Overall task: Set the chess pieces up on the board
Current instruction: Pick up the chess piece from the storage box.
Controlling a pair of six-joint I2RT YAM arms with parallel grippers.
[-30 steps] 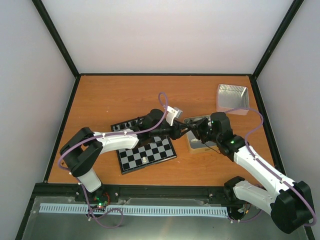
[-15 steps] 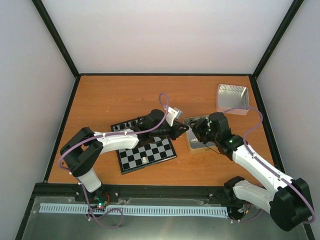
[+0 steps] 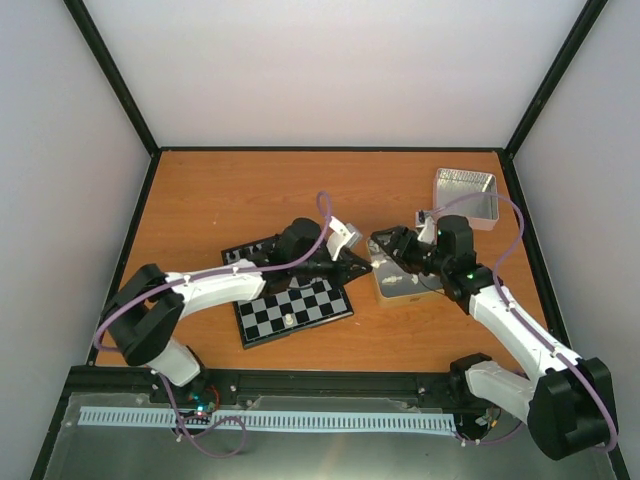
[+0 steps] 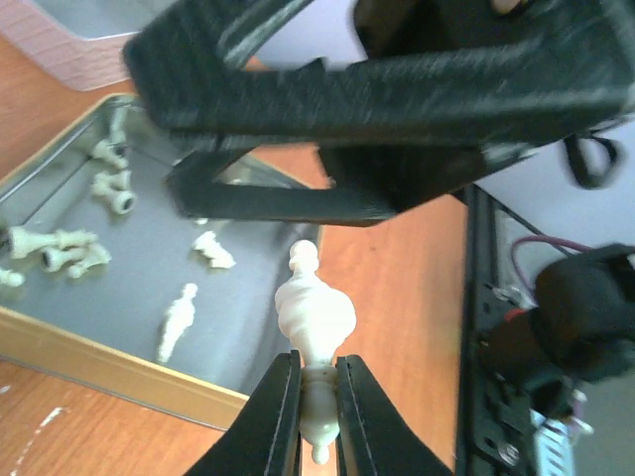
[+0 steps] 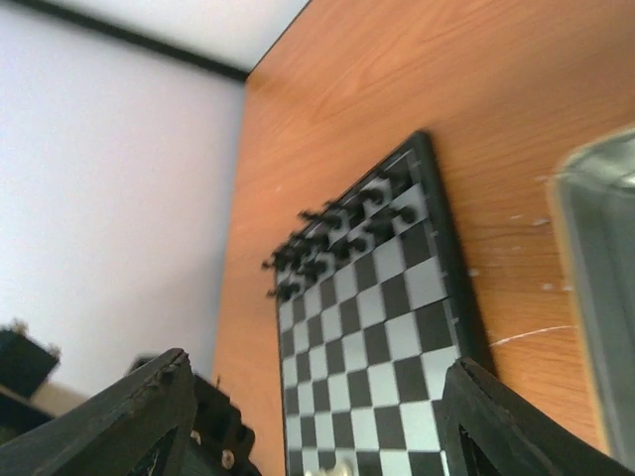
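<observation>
My left gripper is shut on the base of a cream-white chess piece, holding it above the near rim of an open silver tin. Several more white chess pieces lie on their sides in that tin. My right gripper stands wide open with nothing between its fingers, just beyond the held piece. In the top view the left gripper and the right gripper almost meet at the tin's left edge. The board lies under the left arm, with one white piece on it.
Black chessmen fill the board's far rows. A second silver tin stands at the back right. The table's black border runs close to the right of the held piece.
The left jaws closed on the white piece while the right jaws opened wide and drew back to the right. The left arm's elbow has swung lower and to the left.
</observation>
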